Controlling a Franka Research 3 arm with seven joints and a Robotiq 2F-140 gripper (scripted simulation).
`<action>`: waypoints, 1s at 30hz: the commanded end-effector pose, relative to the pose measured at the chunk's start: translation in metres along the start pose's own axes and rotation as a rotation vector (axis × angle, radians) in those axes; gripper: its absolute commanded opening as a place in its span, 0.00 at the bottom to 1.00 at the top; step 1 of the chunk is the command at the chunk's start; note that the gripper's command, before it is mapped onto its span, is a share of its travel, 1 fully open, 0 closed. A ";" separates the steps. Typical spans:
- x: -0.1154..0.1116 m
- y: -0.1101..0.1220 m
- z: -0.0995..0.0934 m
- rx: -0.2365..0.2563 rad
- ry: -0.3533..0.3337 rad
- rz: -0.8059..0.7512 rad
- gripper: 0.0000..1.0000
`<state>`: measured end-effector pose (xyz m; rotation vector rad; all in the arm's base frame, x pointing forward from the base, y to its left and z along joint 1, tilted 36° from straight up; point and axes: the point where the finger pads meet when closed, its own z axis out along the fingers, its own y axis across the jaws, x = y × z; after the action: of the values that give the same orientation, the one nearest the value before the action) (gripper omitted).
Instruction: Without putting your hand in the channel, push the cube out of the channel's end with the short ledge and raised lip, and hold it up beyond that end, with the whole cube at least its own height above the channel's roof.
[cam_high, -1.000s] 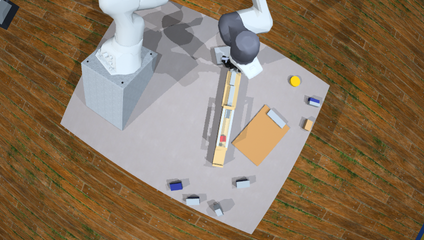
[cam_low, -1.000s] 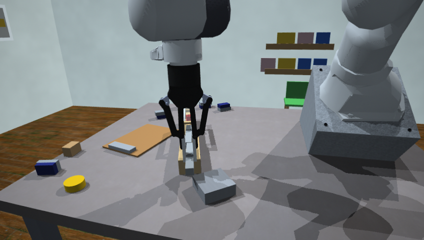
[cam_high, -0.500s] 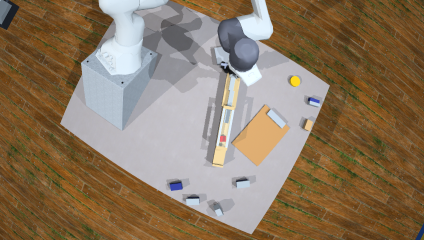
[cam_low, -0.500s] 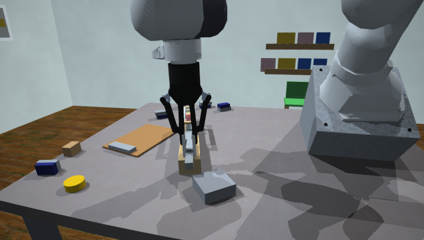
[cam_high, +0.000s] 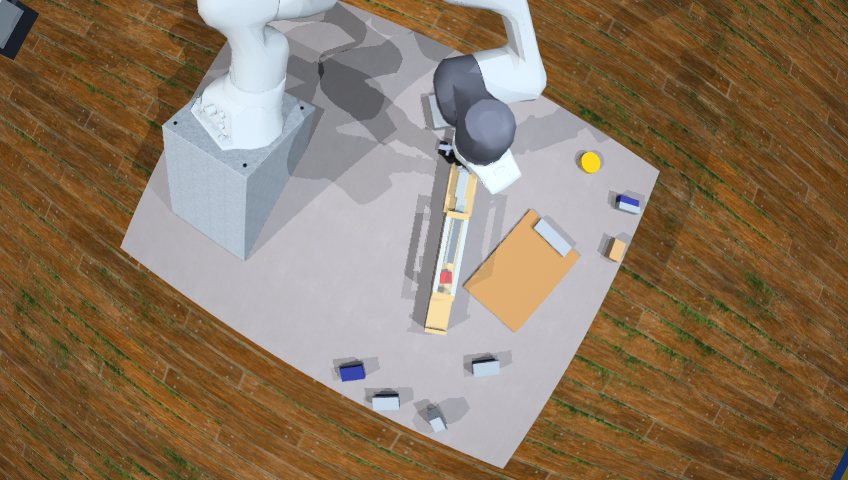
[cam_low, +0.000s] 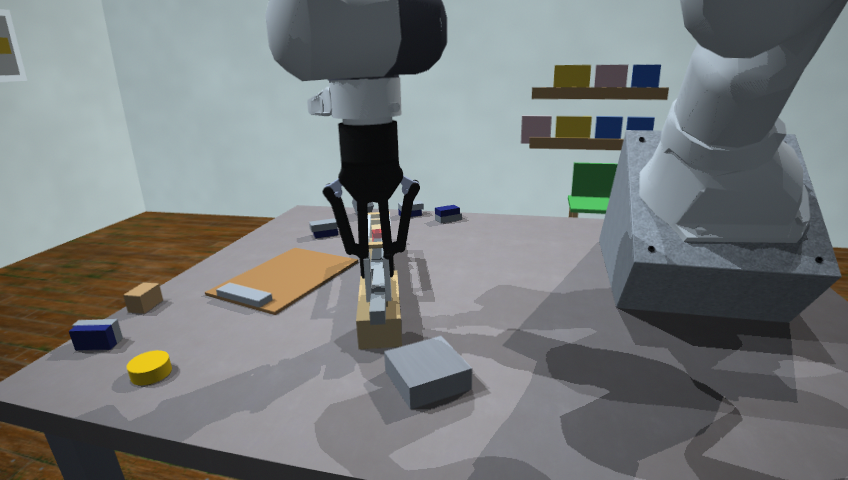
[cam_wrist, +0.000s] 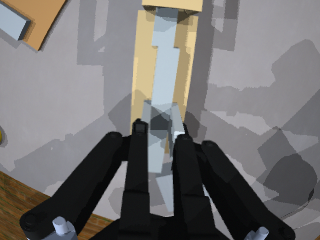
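The red cube is inside the pale yellow channel, under its see-through roof, nearer the farther-from-exterior-camera end with the short ledge. My gripper is shut on a grey bar, over the outer part of the long open ledge at the opposite end. The held bar lies along this ledge. Its front meets a second grey bar, slightly offset sideways. That second bar runs under the roof toward the cube, with a small gap before the cube. The arm hides the fingertips in the top view.
A grey block sits just beyond the long ledge's end. An orange board with a pale bar lies beside the channel. A yellow disc and several small blocks stand farther out, some beyond the short ledge.
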<state>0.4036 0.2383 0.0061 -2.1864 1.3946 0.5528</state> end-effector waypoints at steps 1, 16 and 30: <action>0.015 -0.003 -0.002 0.003 0.009 -0.022 0.00; 0.052 -0.004 -0.002 0.003 0.009 -0.022 0.00; 0.076 -0.005 -0.003 0.003 0.009 -0.022 0.00</action>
<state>0.4340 0.1892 -0.0327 -2.1908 1.3895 0.5472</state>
